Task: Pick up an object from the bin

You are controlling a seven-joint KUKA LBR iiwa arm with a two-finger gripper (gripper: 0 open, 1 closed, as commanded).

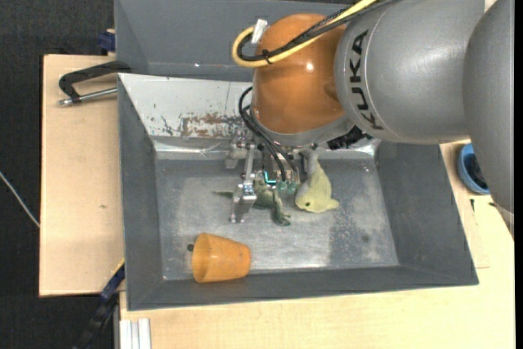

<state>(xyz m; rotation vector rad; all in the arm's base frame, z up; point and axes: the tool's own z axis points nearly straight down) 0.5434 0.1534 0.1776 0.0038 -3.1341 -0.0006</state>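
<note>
Green plastic figure [276, 204], small and dark, lies mid-bin, right beside your claw [249, 196]; you cannot tell how wide the claw stands. Just right of the figure sits a pale yellow soft lump [317, 195]. An orange rounded cone [219, 257] lies near the front wall of the grey metal bin [139, 200].

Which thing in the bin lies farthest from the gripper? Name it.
The orange cone, alone at lower left; the pale yellow piece and green piece lie beside the gripper.

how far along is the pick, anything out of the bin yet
Done: the gripper is down at the bin floor. In hand: it sits over a small green thing beside a pale yellow thing; no grip is visible. Left: grasp and lift out.
</note>
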